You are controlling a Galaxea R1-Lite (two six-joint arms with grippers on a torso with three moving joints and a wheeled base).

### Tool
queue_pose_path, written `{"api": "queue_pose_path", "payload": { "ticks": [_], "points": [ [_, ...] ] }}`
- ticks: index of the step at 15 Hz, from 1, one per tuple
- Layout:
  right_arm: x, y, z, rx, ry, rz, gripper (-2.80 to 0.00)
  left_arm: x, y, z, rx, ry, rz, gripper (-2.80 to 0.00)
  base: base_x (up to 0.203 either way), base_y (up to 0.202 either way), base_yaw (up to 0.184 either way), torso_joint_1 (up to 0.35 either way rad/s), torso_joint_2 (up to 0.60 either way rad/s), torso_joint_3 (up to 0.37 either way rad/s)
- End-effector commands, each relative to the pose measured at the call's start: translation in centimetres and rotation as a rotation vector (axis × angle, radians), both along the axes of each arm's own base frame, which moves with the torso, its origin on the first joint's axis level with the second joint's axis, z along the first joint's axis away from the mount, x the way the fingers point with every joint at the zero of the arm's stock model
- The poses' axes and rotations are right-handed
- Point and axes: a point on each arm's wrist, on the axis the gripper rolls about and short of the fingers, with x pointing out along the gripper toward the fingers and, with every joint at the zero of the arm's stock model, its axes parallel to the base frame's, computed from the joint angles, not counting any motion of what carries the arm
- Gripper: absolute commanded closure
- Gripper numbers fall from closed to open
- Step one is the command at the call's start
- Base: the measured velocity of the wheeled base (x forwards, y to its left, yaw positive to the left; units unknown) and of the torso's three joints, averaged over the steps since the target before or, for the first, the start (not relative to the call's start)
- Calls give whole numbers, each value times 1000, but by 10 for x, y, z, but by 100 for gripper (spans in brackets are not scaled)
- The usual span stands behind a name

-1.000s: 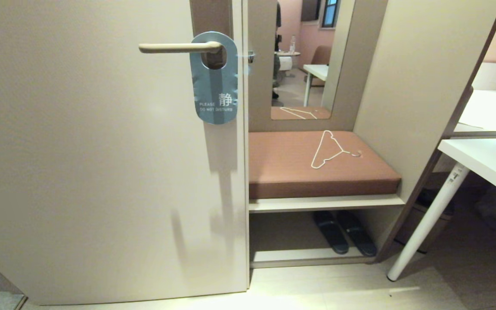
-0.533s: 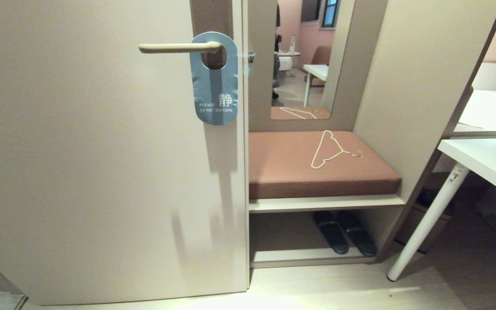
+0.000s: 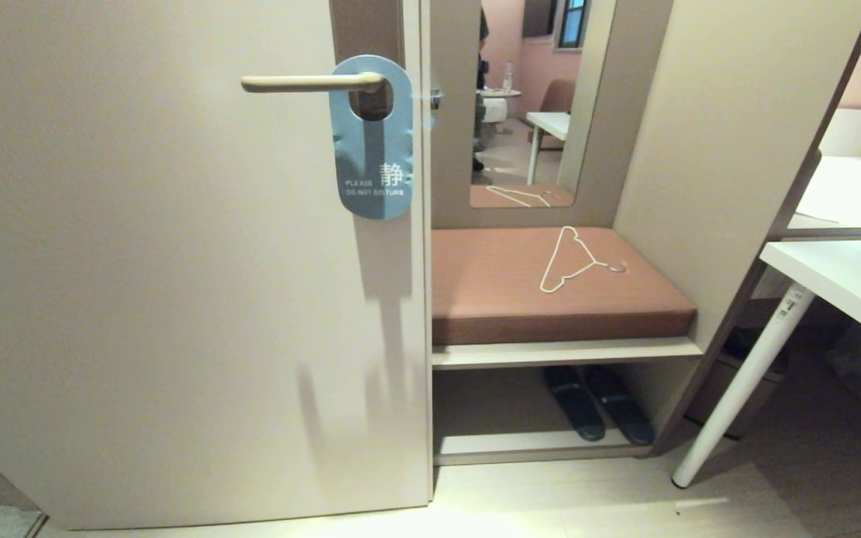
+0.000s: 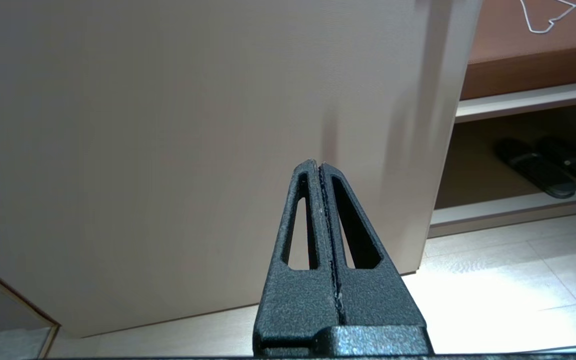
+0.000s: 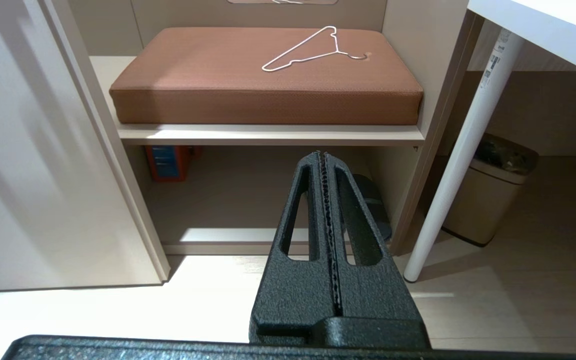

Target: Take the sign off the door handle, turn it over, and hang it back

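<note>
On the left we see the wide, plain cream-beige door point(image 3: 176, 299), filling most of the head view. Near its upper right, the slim straight cream-beige lever door handle point(image 3: 303, 82) runs level, its pivot end at the right. The sign point(image 3: 372, 142), a flat rounded blue card door hanger with an oval hole, hangs from that pivot end, the handle passing through the hole. Its blue face is toward us, with white lettering reading "PLEASE DO NOT DISTURB" low on the card, and it hangs flat and upright against the door.

Right of the door edge we see a tall narrow mirror point(image 3: 528, 104) above a brown padded bench cushion point(image 3: 505, 299). A thin white wire hanger point(image 3: 572, 261) lies flat on the cushion, well apart from the sign. Under the bench shelf a pair of dark slippers point(image 3: 599, 403) sits side by side. Further right stands a white table point(image 3: 849, 291) on a slanted white leg.

Neither arm shows in the head view. In its wrist view our left gripper point(image 4: 320, 166) is low before the door's lower part, its black fingers pressed together and empty. Our right gripper point(image 5: 322, 156) points at the open space under the bench, its fingers likewise closed on nothing.
</note>
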Motion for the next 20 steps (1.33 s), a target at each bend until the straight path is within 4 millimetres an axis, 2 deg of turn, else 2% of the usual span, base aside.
{"api": "queue_pose_path", "payload": {
  "ticks": [1,20],
  "points": [
    [0,0,0,0,1,0,0,0,0,0,-5,1,2,0,0,0,0,0,0,0],
    [0,0,0,-6,0,2,0,0,0,0,-17,0,4,0,0,0,0,0,0,0]
  ]
}}
